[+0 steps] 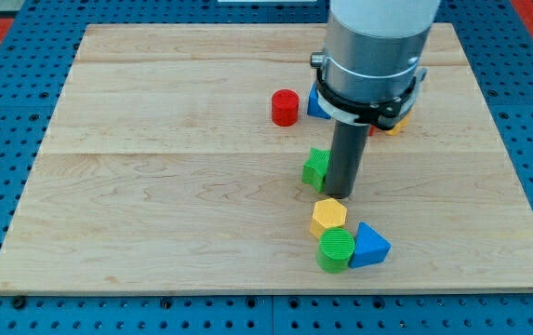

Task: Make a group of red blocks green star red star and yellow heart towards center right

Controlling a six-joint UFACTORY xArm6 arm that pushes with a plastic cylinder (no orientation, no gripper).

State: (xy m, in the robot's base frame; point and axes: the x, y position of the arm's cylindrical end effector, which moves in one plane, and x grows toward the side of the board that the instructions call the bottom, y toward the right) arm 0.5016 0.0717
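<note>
Pressing against the green star [316, 167], my tip [339, 194] has no pincer. One red cylinder [285, 107] sits apart; yellow hexagon [328, 216], green cylinder [336, 249] and blue wedge [370, 246] cluster below on the bench [154, 186].

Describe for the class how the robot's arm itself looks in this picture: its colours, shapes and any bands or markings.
The arm is a broad cylinder, pale grey-white above and metallic grey below. A black ring with a thin white band circles its lower edge. A straight dark rod hangs from it, ending at my tip. No cables or printed markings show.
</note>
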